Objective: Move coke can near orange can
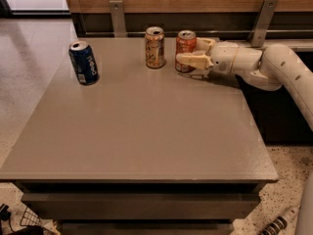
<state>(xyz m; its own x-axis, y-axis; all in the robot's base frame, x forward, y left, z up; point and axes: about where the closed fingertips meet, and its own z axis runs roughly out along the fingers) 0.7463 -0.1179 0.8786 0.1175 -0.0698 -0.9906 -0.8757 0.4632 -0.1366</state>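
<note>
Grey table [146, 131], 12 o'clock edge: gripper [190, 51] open around coke can [186, 39], orange can [155, 48] just beside at 9 o'clock (probably only backing away left).

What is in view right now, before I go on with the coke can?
table: one, grey, fills the middle of the view.
coke can: one, red-orange, upright near the far edge, just right of the orange can and apart from it.
orange can: one, pale orange-tan, upright, far edge.
blue can: one, dark blue, upright, far left of the table.
metal brackets: two, grey, behind the table.
bottle-like object: one, dark, floor at lower right.
arm: one, white, reaching in from the right.
gripper: one, cream, fingers either side of the coke can, open.
</note>
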